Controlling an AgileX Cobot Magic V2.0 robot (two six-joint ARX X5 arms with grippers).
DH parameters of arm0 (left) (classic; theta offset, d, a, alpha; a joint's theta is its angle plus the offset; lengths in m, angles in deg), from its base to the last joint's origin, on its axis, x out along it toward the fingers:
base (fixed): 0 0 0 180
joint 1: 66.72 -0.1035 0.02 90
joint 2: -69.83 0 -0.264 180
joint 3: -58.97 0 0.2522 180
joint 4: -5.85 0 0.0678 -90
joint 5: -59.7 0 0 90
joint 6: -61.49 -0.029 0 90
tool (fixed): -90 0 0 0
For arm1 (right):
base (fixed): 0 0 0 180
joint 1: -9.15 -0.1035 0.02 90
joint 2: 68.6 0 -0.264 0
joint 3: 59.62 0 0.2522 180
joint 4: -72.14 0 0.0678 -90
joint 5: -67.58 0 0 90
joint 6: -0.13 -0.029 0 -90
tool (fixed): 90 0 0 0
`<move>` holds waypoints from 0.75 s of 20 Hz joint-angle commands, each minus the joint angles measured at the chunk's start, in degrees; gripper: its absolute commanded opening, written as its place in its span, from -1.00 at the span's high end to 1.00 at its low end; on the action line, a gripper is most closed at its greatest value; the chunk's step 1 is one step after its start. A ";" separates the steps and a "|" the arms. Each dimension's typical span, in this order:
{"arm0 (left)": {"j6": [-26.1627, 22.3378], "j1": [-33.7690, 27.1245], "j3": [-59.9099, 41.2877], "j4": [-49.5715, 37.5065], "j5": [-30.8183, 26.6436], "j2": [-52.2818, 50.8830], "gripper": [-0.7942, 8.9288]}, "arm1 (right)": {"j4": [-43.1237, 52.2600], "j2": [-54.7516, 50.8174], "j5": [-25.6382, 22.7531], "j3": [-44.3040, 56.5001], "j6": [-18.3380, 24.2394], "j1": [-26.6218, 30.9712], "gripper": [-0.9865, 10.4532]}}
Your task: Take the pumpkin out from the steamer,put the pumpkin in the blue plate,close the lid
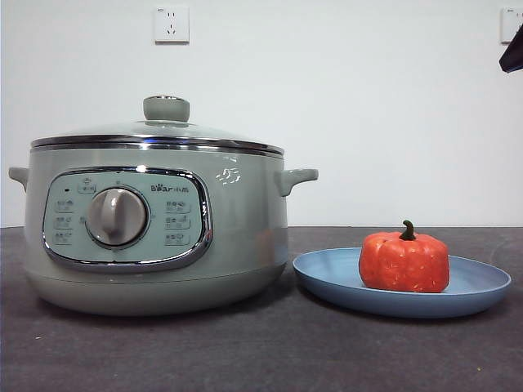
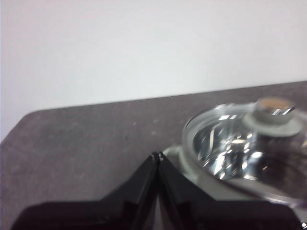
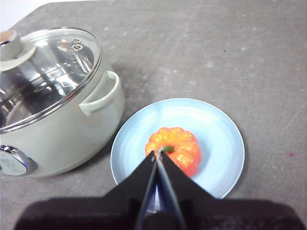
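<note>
Pumpkin (image 1: 404, 262) on blue plate (image 1: 482, 287); lid (image 1: 157, 133) on steamer (image 1: 245, 237); both tools clenched, empty.

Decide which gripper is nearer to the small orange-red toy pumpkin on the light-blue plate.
Right. The right gripper hangs off to the side of the small orange-red toy pumpkin, not touching it. The left gripper is over by the sage-green steamer pot, away from the pumpkin.

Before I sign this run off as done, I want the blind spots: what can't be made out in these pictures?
- Front view: the panel button labels are too small to read; the plate floor is edge-on, hidden by its rim.
- Left wrist view: blurred; the lid is cut by the edge, glare hides the pot's inside.
- Right wrist view: the right gripper covers part of the pumpkin; the pot is cut off.
</note>
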 commanded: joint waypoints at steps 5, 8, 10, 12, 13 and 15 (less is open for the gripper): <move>0.61 -1.73 -16.57 -8.35 -0.15 -2.67 0.84 | -0.02 -0.04 -0.15 0.39 -0.55 -0.04 0.83; 0.63 -2.19 -19.12 -8.74 -0.13 -2.67 0.84 | -0.04 -0.04 -0.17 0.39 -0.55 -0.04 0.83; 0.61 -2.34 -19.23 -8.85 -0.13 -2.67 0.84 | -0.07 -0.04 -0.15 0.39 -0.55 -0.04 0.83; 0.61 -2.29 -19.23 -8.48 -0.02 -2.67 0.84 | -0.07 -0.04 -0.15 0.39 -0.55 -0.04 0.83; 0.61 -2.29 -19.23 -8.46 -0.07 -2.67 0.84 | -0.07 -0.04 -0.17 0.39 -0.55 -0.04 0.83; 0.61 -2.29 -19.23 -8.48 -0.07 -2.67 0.84 | -0.07 -0.04 -0.15 0.39 -0.55 -0.04 0.83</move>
